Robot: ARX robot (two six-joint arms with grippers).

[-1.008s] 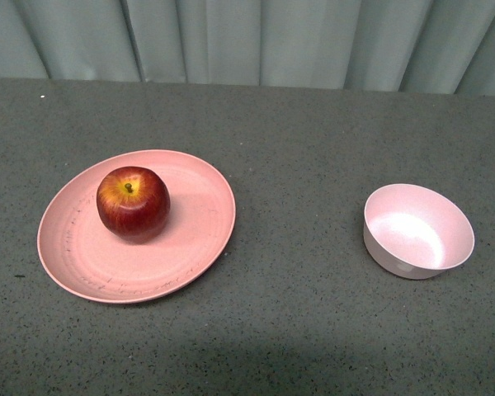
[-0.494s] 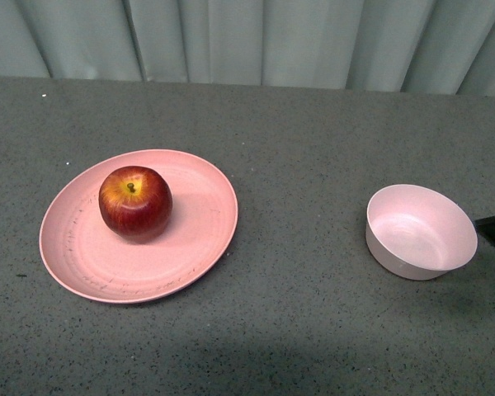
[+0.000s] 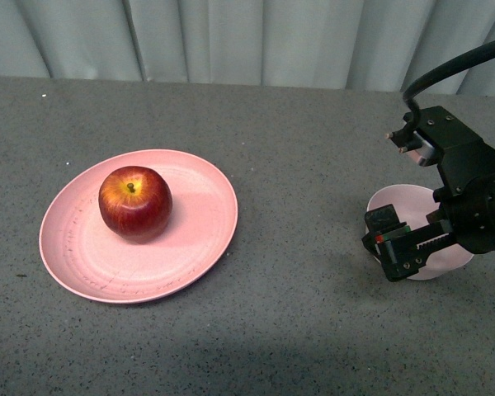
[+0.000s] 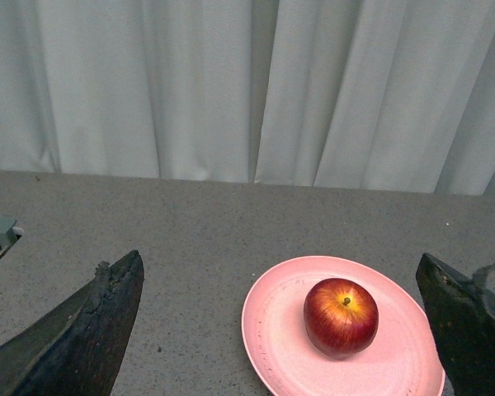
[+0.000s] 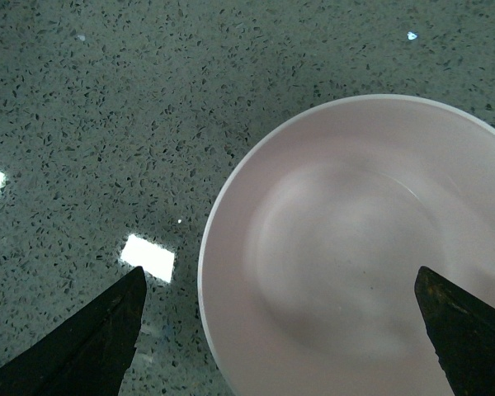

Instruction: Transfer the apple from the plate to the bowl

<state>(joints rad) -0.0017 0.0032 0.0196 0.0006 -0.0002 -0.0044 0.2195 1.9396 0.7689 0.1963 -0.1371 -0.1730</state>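
Right fingers (image 5: 91, 346), spread wide, have just swung over the bowl (image 5: 338, 239) at three o'clock from the plate (image 3: 198, 239), apple (image 3: 134, 202) untouched.

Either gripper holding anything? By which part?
Nothing held. Both are open and empty: the right gripper hovers over the bowl, the left gripper faces the apple on the plate.

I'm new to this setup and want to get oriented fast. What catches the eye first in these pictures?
The glossy dark-red apple stands out, sitting on the wide salmon-pink plate on the left side of the grey table. On the right, the black right tool hangs open above the small pale pink bowl, which is empty.
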